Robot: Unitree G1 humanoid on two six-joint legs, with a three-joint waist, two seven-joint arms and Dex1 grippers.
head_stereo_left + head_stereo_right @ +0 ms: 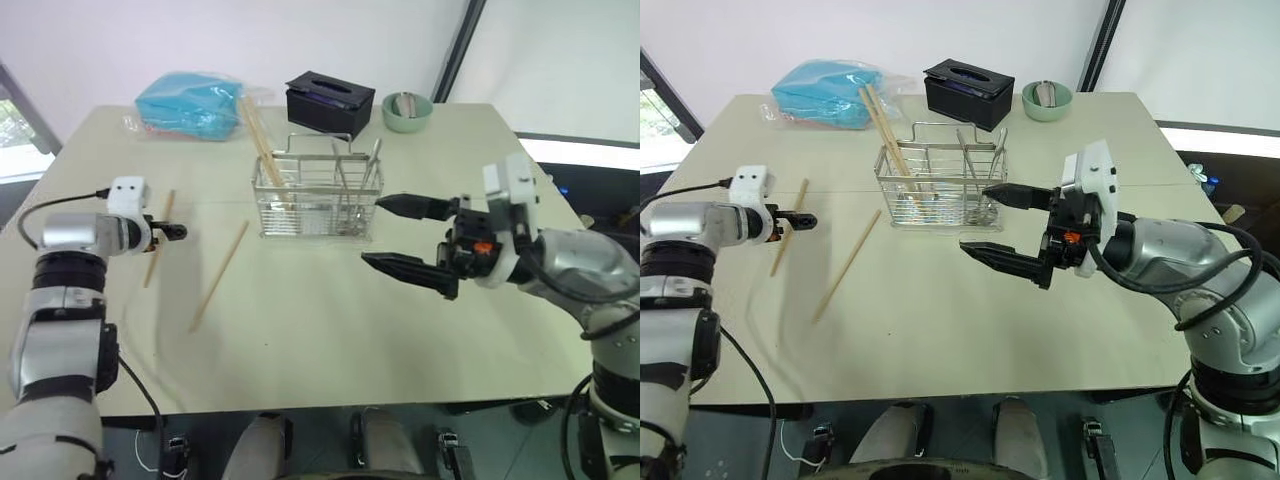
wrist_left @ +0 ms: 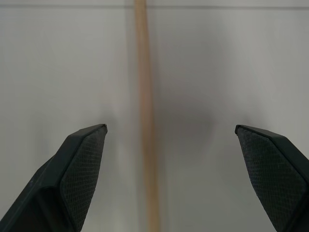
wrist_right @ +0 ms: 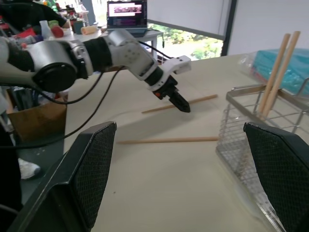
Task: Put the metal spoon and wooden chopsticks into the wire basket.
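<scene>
The pale bench [image 1: 330, 350] carries everything. At its far edge lie a blue packet [image 1: 190, 103], a black tissue box [image 1: 330, 100] and a small green bowl [image 1: 407, 111]. The wire basket [image 1: 318, 198] stands nearer, about mid-bench. Two wooden chopsticks [image 1: 262, 145] already lean in its left compartment, tips sticking out toward the far left. Thin metal shafts rise from its right compartments, and one may be the metal spoon, though its bowl cannot be made out.

The right gripper [image 1: 398, 235] hangs just near and right of the basket, its fingers spread wide and holding nothing. The left gripper [image 1: 172, 232] sits low at the left of the bench, over one of two loose chopsticks [image 1: 160, 238]. The other [image 1: 220, 275] lies a little to its right, its far end close to the basket. In the left wrist view the left fingers [image 2: 79, 176] are spread with that stick running up between them, nearer one finger than the other.

The step in hand looks like picking up this stick. To do it well, centre the stick between the fingers, sink until the tips nearly meet the bench, then close gently across its width so it does not roll away. Gripping near the middle should keep it from tipping when lifted.
</scene>
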